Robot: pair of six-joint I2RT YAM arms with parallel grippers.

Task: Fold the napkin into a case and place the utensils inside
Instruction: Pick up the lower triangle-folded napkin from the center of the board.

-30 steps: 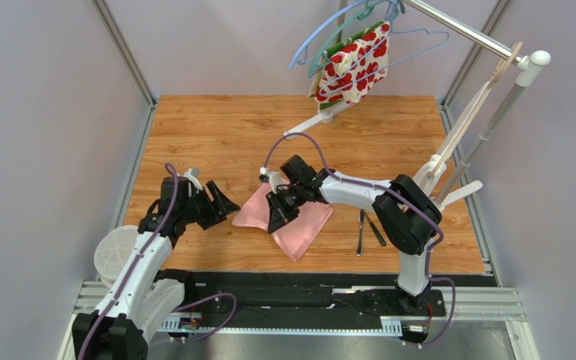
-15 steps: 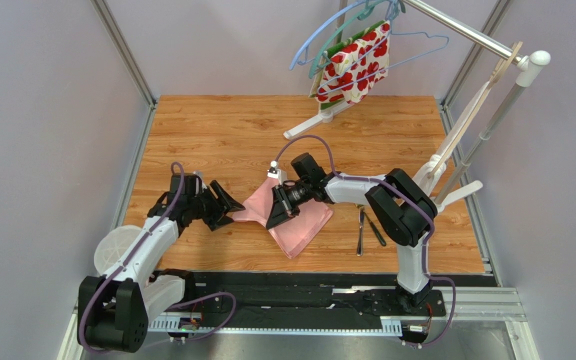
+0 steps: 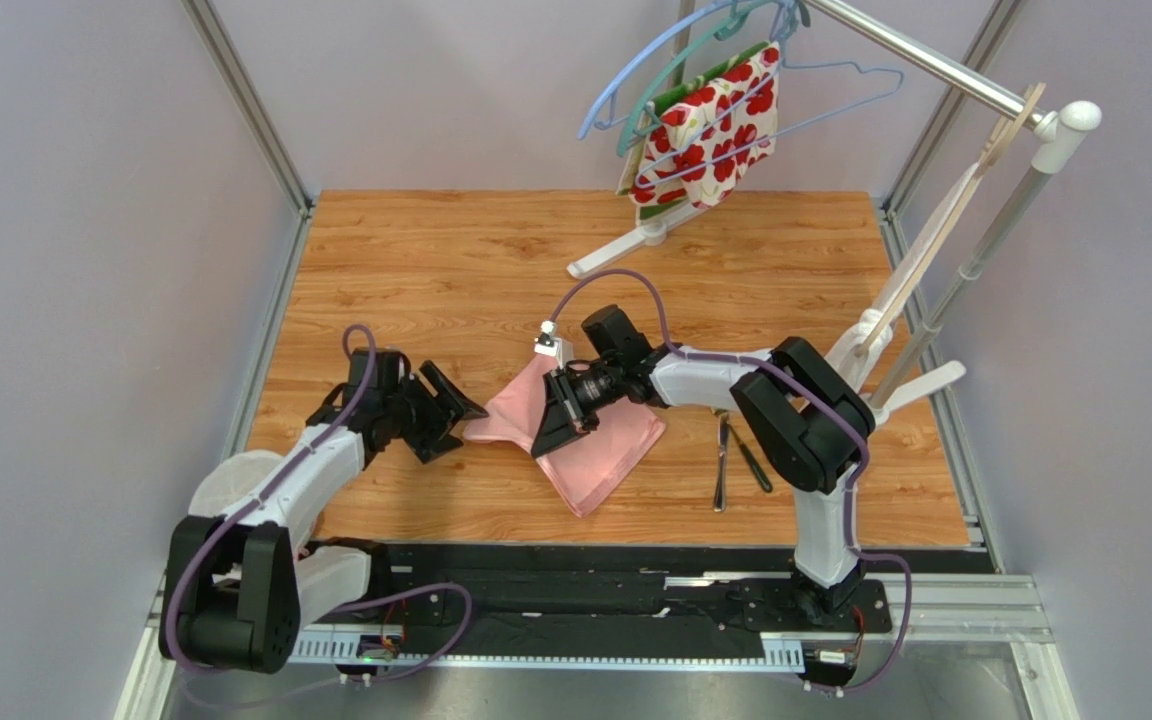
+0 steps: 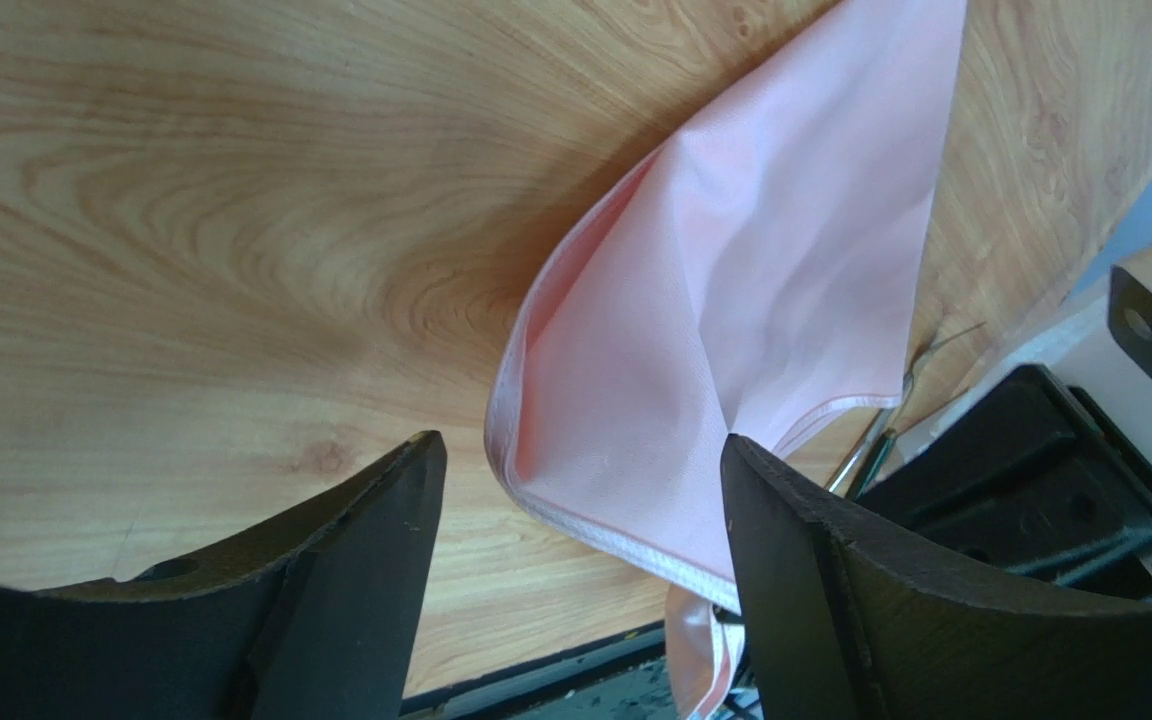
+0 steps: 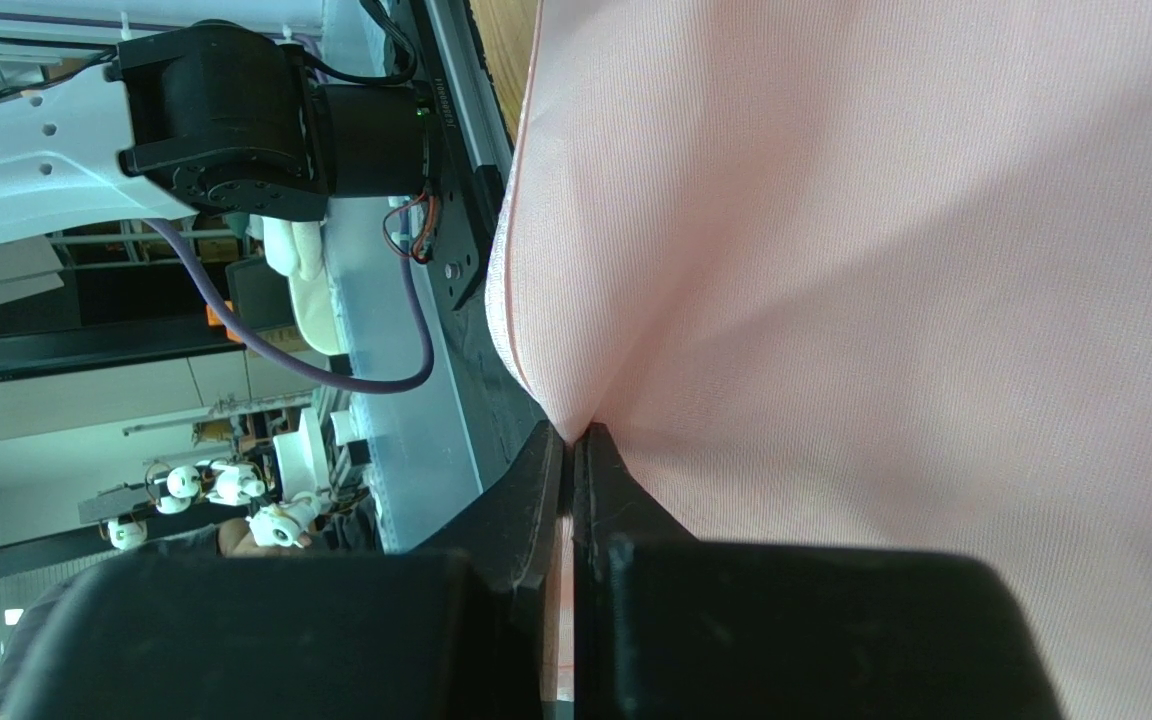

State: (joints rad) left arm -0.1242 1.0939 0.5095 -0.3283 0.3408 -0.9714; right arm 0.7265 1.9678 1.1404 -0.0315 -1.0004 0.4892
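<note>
Broad wood-grain table [image 3: 432,255], with a clothes rack [image 3: 973,83] at the far right carrying hangers and a red-and-white floral cloth [image 3: 710,135]. At the near middle of the boards, the napkin [image 3: 612,458]: plain light pink, faintly glossy, no pattern, lying in more than one layer with a narrow stitched hem along the edges. Roughly a slanted quadrilateral from above, one corner pointing at the near edge, another drawn out leftward into a point. Soft creases running toward the spot where a fold is nipped and raised a little off the wood. Not yet a tidy packet. Left arm reaching from its near-left base, forward and to the right, low over the table, wrist aimed at the cloth's left point. Right arm bent sharply at the elbow on the right side, forearm stretched leftward over the napkin, wrist tipped down onto it. Left gripper [image 3: 447,413] spread wide, the hemmed corner reaching into the gap between the fingers in the wrist view, up to the right-hand one; contact with the cloth impossible to judge. Right gripper [image 3: 555,432] pressed together on a pinch of the pink fabric. Smallest, right of the napkin and clear of it: a fork [image 3: 719,465] and a darker thin utensil [image 3: 752,462], flat on the wood, close together in a narrow V.
</note>
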